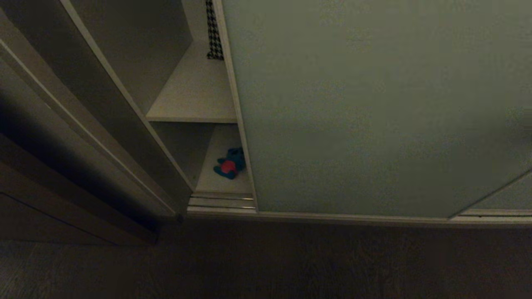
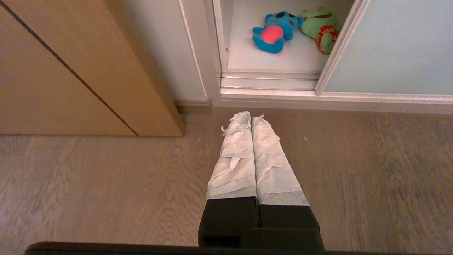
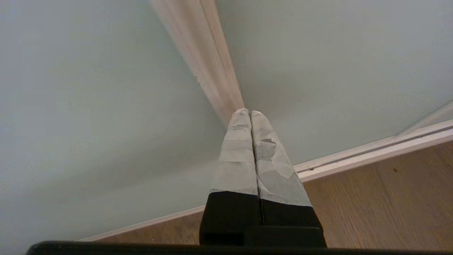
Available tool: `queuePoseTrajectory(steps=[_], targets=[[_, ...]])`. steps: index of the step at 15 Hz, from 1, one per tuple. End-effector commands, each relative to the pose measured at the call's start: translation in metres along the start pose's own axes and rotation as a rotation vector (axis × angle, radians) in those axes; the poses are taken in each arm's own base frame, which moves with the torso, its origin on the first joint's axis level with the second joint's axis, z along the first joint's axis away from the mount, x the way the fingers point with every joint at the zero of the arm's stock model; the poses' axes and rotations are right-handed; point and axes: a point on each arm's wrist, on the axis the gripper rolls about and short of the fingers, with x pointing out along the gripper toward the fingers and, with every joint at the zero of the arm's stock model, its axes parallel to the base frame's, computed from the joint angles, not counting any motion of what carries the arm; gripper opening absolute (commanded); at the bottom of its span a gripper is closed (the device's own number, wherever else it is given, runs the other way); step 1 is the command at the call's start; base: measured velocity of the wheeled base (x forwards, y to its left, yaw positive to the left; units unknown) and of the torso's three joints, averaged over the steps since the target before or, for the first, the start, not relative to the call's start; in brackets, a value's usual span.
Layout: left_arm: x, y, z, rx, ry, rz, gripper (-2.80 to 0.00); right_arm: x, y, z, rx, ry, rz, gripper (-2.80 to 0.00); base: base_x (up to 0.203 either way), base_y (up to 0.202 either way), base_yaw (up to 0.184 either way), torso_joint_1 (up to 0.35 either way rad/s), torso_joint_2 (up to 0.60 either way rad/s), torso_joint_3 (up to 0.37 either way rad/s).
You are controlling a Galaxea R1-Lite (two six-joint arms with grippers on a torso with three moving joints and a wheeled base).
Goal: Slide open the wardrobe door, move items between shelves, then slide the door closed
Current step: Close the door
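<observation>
Your right pincer (image 3: 246,112), clenched and empty, points at the sliding wardrobe door (image 3: 88,106) near its frame strip (image 3: 212,71) at 12 o'clock. Left pincer (image 2: 251,118) hangs clenched over the floor (image 2: 354,170); blue plush toy (image 2: 274,31) and green frog (image 2: 320,26) lie on the bottom shelf (image 2: 276,60) at 12 o'clock. Door only partly open: judge opening in hand; next, press the panel and slide it wider.

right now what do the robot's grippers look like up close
Both look alike: the left gripper and the right gripper each have two long tapering fingers wrapped in creased white tape, frayed at the tips, on a black base. No cables or markings show.
</observation>
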Motion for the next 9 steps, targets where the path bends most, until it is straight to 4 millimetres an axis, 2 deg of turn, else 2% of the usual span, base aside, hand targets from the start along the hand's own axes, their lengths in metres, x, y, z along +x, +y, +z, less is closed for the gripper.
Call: queuePoseTrajectory(steps=[1,6,9], targets=[[0.0,0.0,0.0,0.0,0.001,0.0,-2.8,0.006,-0.007,-0.005,0.007,0.004,-0.007,-2.8,0.0,0.0,0.0,0.0,0.0,0.0],[0.0,0.0,0.0,0.0,0.001,0.0,-2.8,0.035,-0.006,-0.007,-0.01,-0.062,-0.072,-2.8,0.0,0.0,0.0,0.0,0.0,0.0],[0.0,0.0,0.0,0.0,0.001,0.0,-2.8,0.046,-0.002,-0.006,0.016,-0.088,-0.067,-2.8,0.0,0.0,0.0,0.0,0.0,0.0]])
